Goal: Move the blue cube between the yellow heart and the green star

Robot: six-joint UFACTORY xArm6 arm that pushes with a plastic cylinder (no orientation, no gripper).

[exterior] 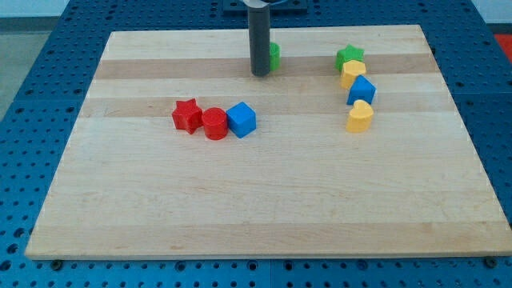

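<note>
The blue cube sits left of the board's middle, touching a red cylinder. The green star is at the view's upper right. The yellow heart lies below it. Between them, in one column, are a yellow block and a second blue block. My tip rests on the board near the top centre, well above the blue cube and a little to its right, not touching it.
A red star touches the red cylinder's left side. A green block stands right behind the rod, partly hidden by it. The wooden board lies on a blue perforated table.
</note>
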